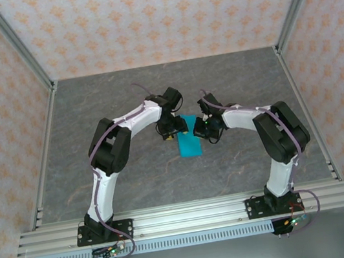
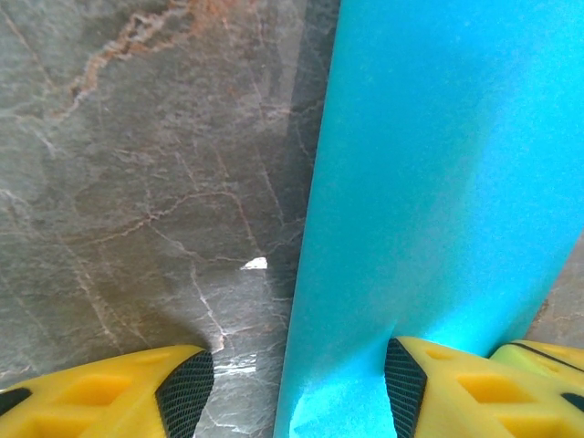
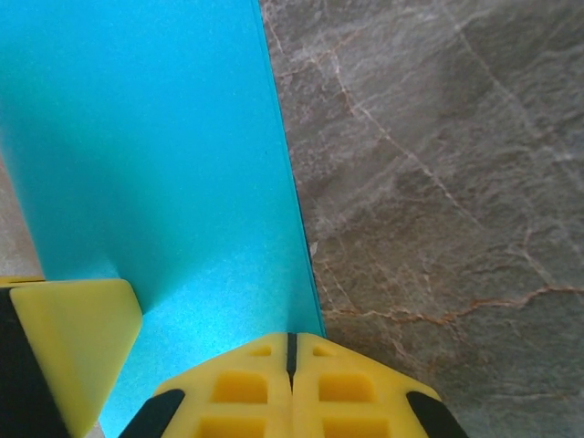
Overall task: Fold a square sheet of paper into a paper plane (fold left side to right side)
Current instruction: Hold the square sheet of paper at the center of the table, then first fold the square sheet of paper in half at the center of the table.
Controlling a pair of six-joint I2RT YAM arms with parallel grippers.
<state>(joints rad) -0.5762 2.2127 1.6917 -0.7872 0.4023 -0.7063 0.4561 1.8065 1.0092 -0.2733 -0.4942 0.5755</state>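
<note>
Skew is the risk. The square sheet of paper [image 1: 189, 142] lies as a narrow strip mid-tabletop [image 1: 104, 113]. At its left edge the left hand [image 1: 170, 131], half open and empty, rests one finger [image 2: 406, 383] on it. The right hand [image 3: 292, 360], closed tight, presses its right edge. Any drag could shift the layers.

No text, labels, brands or numbers readable anywhere. Square sheet of paper [image 1: 189, 142] is plain and unmarked. Small circuit boards [image 1: 109, 251] nearer than the sheet possibly carry print, too small to tell.

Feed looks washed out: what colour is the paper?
The paper is plain bright cyan-blue; right wrist view.
</note>
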